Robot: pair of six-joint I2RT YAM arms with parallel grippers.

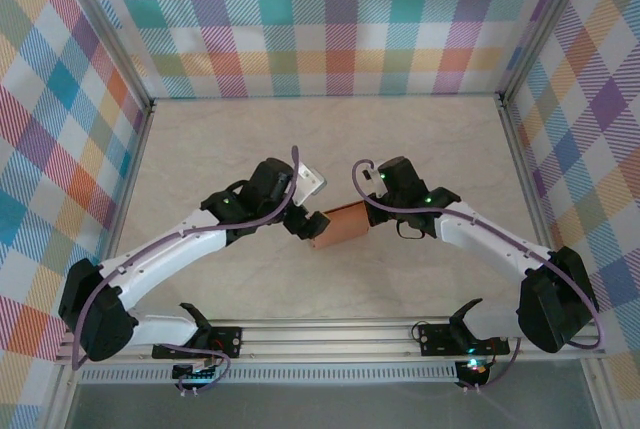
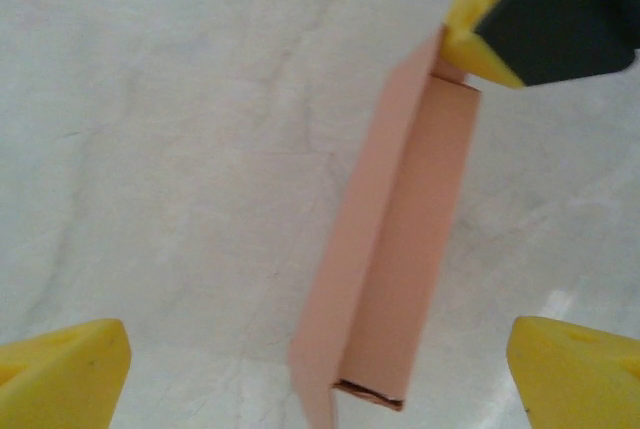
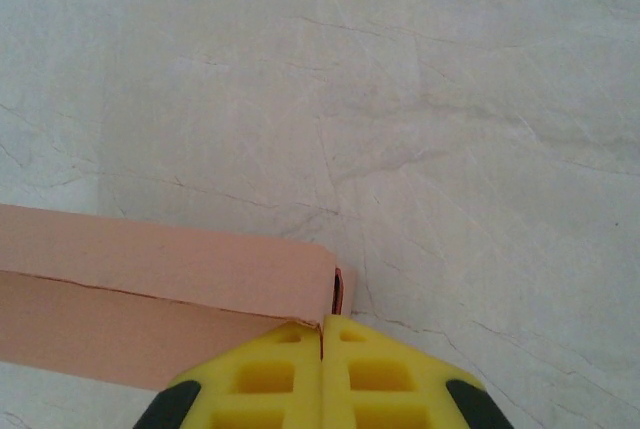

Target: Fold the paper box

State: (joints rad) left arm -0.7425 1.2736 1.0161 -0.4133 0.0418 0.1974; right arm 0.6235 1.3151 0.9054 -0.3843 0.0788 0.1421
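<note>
Two yellow pads of the right claw [image 3: 322, 349] pinch the slim, smooth salmon paper box [image 3: 150, 299]; left claw [image 2: 320, 374] released above marbled table [image 2: 150, 149].

Bright, even, diffuse light, faint soft shadows on the table [image 1: 250, 139], wrist views soft, near yellow fingers [image 2: 60, 374] blurred.

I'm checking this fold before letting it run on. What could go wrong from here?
1. The right pincer seems to grip only one end corner of the box, so the thin card may slip or twist.
2. The left pincer stands open on either side of the box; closing could crush its open end.
</note>
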